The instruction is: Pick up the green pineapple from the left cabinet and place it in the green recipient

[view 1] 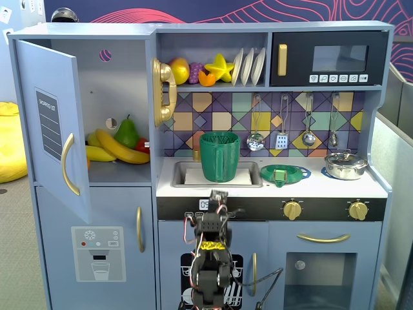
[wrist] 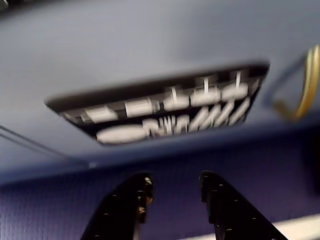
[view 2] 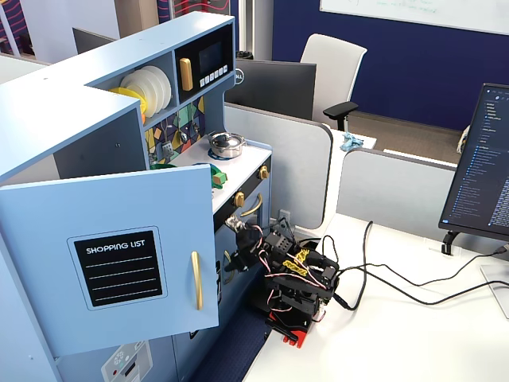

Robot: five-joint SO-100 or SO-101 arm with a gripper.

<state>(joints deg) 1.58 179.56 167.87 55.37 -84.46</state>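
Observation:
The left cabinet [view 1: 116, 90] stands with its door [view 1: 55, 135] swung open. On its shelf lie yellow bananas [view 1: 119, 150] and a smooth green pear [view 1: 127, 134]. The green pineapple does not show in any view. The green recipient [view 1: 219, 156], a ribbed cup with a handle, stands upright in the sink. My arm [view 1: 211, 258] is folded low in front of the kitchen's lower doors. My gripper [wrist: 175, 186] is open and empty in the wrist view, facing a blue panel with a black dish sticker [wrist: 165, 105]. In a fixed view the gripper [view 2: 237, 239] points at the kitchen front.
A flat green strainer [view 1: 284, 173] and a metal pot [view 1: 346, 165] sit on the counter right of the sink. The open door [view 2: 119, 255] juts out towards the arm's side. Cables [view 2: 382, 278] trail over the white desk, and a monitor [view 2: 481, 167] stands at the right.

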